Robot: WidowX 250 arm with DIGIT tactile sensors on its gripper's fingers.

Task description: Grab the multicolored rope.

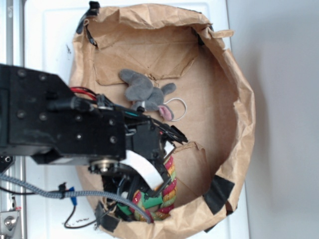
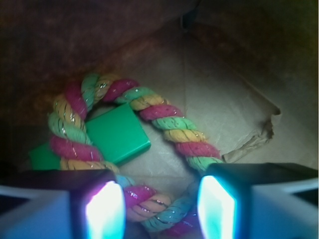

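Note:
The multicolored rope (image 2: 172,122), twisted in red, yellow and light green, lies curled in a loop on the brown paper floor. In the exterior view the multicolored rope (image 1: 171,188) shows at the near end of the paper bag, partly hidden under the arm. My gripper (image 2: 159,206) hangs low over it with its fingers spread wide apart. One stretch of the loop runs across the gap between the fingertips, and neither pad presses on it. In the exterior view the gripper (image 1: 160,172) points down onto the rope.
A green block (image 2: 117,132) lies inside the rope loop, touching it. A grey plush mouse (image 1: 144,92) rests at the far side of the crumpled paper bag (image 1: 241,107), whose raised walls ring the whole area. A torn paper flap (image 2: 254,142) lies to the right.

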